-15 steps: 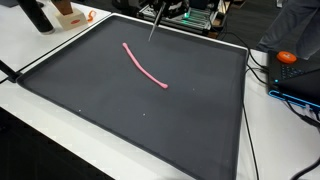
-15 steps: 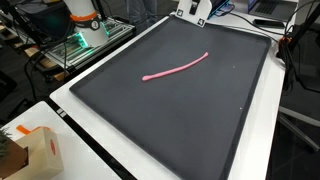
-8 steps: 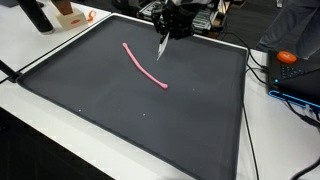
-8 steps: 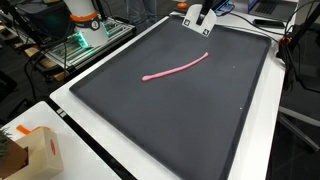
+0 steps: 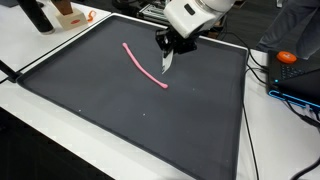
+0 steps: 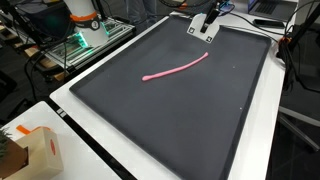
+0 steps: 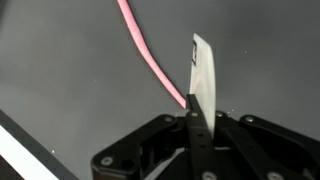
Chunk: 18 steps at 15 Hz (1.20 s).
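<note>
In an exterior view, the tool (image 5: 167, 47) is pressed together on a white flat plate (image 5: 166, 62). It hangs above the black mat (image 5: 120, 115), near one end of the pink cord (image 5: 145, 66).

In an exterior view, the plate (image 6: 202, 29) is close to the cord's (image 6: 178, 68) end.

In the wrist view, the plate (image 7: 203, 70) points away from the tool (image 7: 192, 108), with the cord (image 7: 145, 50) lying just beside it on the mat.

Count on inspection:
- one white counter (image 5: 40, 45)
- one large black rectangular mat (image 5: 140, 125)
- one thin pink flexible cord (image 5: 145, 65)
- one broad white flat plate (image 7: 203, 70)
- one small orange round object (image 5: 287, 57)
- one brown cardboard box (image 6: 40, 150)
</note>
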Each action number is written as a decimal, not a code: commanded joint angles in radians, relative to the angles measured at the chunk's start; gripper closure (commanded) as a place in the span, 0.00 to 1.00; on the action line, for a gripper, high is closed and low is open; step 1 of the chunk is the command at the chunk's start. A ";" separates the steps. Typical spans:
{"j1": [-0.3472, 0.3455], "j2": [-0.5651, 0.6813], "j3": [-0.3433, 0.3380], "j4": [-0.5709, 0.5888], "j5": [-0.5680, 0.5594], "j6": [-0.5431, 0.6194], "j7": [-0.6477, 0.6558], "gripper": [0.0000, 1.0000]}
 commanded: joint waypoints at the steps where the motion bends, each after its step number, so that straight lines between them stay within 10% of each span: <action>1: 0.026 0.056 -0.024 0.054 0.009 0.010 -0.039 0.99; 18: -0.007 0.086 -0.067 0.108 0.141 0.114 -0.009 0.99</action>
